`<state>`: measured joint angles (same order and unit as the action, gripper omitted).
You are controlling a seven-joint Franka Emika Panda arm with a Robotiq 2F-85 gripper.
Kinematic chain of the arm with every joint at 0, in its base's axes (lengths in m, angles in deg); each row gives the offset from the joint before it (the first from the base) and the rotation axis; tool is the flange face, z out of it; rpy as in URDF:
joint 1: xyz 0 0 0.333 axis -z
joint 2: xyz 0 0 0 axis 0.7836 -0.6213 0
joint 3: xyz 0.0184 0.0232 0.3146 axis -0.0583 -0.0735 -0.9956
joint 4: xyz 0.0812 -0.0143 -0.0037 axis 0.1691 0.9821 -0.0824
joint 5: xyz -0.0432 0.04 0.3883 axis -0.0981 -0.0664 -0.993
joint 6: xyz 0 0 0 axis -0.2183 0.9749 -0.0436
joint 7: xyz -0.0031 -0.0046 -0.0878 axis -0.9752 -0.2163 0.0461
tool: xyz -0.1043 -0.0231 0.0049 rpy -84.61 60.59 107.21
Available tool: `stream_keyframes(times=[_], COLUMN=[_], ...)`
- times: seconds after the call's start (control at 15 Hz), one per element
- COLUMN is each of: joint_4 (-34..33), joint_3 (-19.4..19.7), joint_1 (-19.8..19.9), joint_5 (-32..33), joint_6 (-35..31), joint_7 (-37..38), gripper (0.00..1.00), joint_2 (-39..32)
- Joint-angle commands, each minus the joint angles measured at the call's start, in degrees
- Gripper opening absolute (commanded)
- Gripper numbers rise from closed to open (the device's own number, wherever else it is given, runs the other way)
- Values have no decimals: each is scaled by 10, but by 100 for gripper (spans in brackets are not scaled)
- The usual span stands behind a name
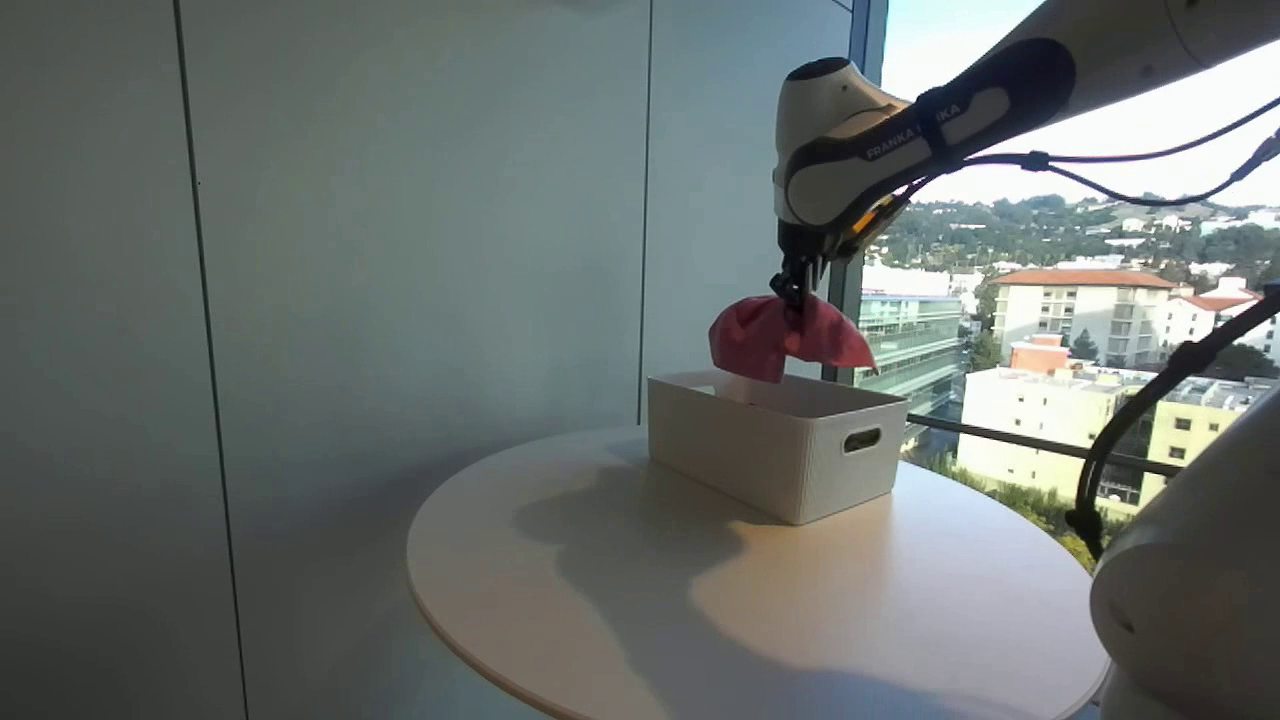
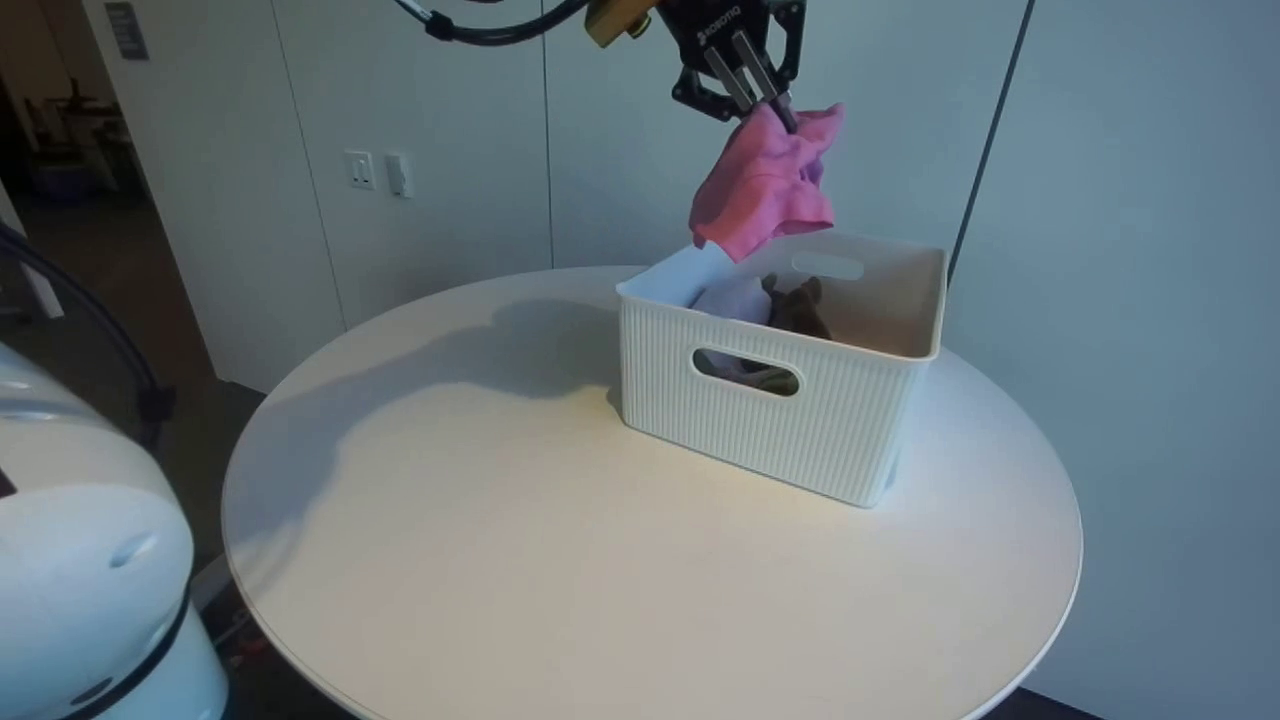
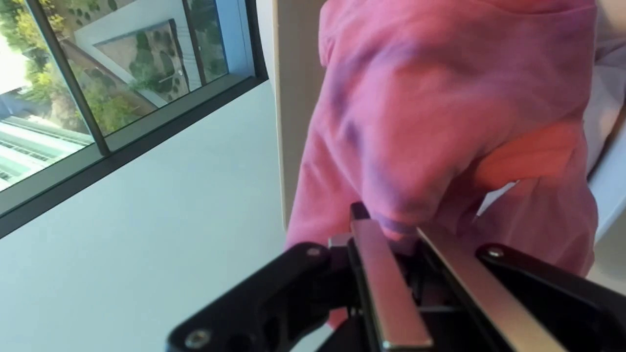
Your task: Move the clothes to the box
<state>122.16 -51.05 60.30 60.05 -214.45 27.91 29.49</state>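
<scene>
A magenta pink garment (image 2: 765, 195) hangs in loose folds from my gripper (image 2: 786, 115), which is shut on its upper part. Both are over the white box (image 2: 780, 435), and in an exterior view the lowest corner of the garment (image 1: 750, 340) reaches about rim height. Inside the box lie a pale cloth (image 2: 735, 300) and a dark brown soft item (image 2: 798, 310), partly hidden by the near wall. In the wrist view the pink cloth (image 3: 415, 112) bunches at the fingertips (image 3: 364, 225) and covers most of the box.
The box stands on a round white table (image 2: 560, 560), towards its far side in an exterior view. A plain panelled wall (image 1: 420, 250) rises behind the table. A window (image 1: 1080, 330) lies beyond the box, and the robot's base (image 2: 90, 540) is beside the table.
</scene>
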Motion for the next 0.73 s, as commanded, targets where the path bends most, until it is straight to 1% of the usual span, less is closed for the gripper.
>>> stream_keyframes(times=[0.0, 0.07, 0.13, 0.2, 0.27, 0.33, 0.67], joint_4=[-66, -75, -36, -47, -55, -60, -66], joint_3=[25, 28, 9, 12, 14, 14, 14], joint_1=[-2, 0, 14, 14, 14, 14, 14], joint_5=[-68, -86, -61, -73, -78, -79, -80], joint_6=[-30, -35, -23, -26, -28, -28, -28], joint_7=[-54, -64, -41, -48, -51, -52, -53], gripper=[39, 41, 22, 28, 37, 41, 41], joint_2=[-77, -91, -58, -73, -84, -90, -92])
